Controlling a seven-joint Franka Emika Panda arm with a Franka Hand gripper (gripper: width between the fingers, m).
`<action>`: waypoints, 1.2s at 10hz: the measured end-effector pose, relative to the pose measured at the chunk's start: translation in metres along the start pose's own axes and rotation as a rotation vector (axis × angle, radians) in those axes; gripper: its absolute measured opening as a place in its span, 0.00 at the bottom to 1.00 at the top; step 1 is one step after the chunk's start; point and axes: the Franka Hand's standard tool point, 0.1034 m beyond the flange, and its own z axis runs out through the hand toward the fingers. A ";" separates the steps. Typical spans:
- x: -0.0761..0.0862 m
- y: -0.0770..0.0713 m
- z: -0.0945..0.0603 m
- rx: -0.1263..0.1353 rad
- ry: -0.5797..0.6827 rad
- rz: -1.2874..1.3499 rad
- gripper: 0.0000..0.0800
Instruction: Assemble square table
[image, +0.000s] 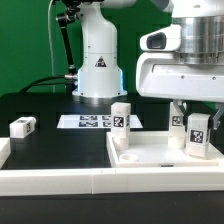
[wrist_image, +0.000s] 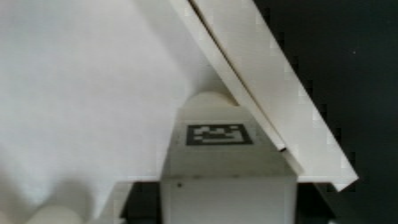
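Note:
The square table's white tabletop lies rim-up at the front, on the exterior view's right. One white tagged leg stands upright at its far left corner and another at the far right. A third leg stands upright on the tabletop's right side, with my gripper holding still, closed on it. In the wrist view this leg fills the gap between my black fingers, so the gripper is shut on it. The tabletop's floor and rim lie beneath.
A fourth leg lies loose on the black table at the exterior view's left. The marker board lies flat behind the tabletop. A long white border wall runs along the front. The arm's base stands at the back.

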 end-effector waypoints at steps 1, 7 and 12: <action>-0.001 -0.001 0.000 -0.001 0.000 0.082 0.36; 0.000 0.000 0.000 0.019 -0.030 0.579 0.36; -0.001 -0.001 0.000 0.014 -0.027 0.406 0.77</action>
